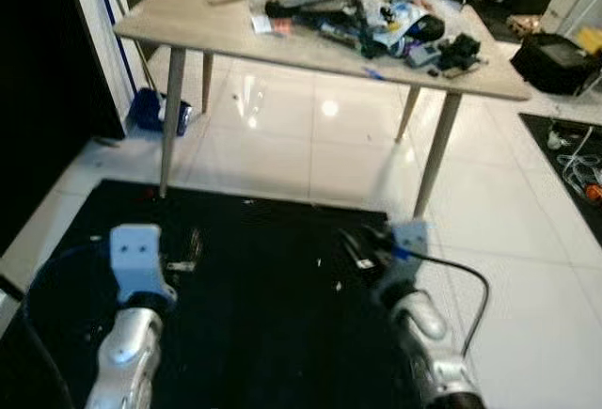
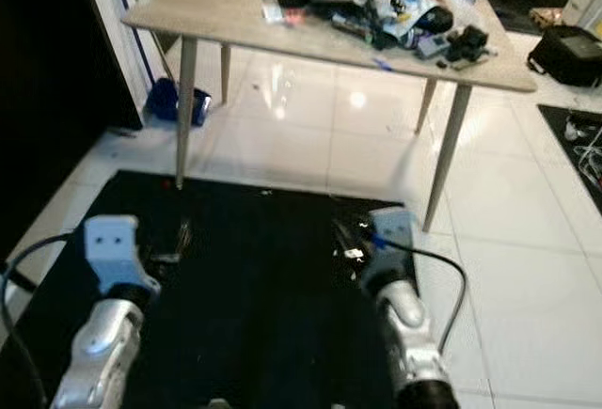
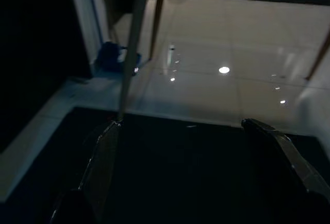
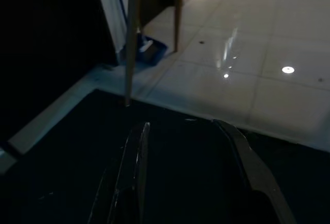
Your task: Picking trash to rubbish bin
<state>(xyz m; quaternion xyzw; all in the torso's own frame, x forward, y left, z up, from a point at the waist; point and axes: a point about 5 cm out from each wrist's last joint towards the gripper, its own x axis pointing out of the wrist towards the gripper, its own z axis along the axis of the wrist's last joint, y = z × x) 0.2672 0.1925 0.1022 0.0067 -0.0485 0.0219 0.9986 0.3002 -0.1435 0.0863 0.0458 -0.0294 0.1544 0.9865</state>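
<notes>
Left eye view: cluttered table [image 1: 235, 38] beyond black mat [image 1: 263, 287].

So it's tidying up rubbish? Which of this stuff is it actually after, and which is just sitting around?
Part of the job:
- clutter heaped on the table, probably the trash
- left claw, open and empty
- right claw, open and empty

Just lying about:
- wooden table
- black mat
- blue dustpan by the wall
- black bag
- cables on the floor

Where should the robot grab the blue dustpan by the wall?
Probably by its raised rim, coming from the open tiled side, since the blue dustpan sits on the floor against the wall behind the table leg. Its handle can't be made out, so this is a guess.
</notes>
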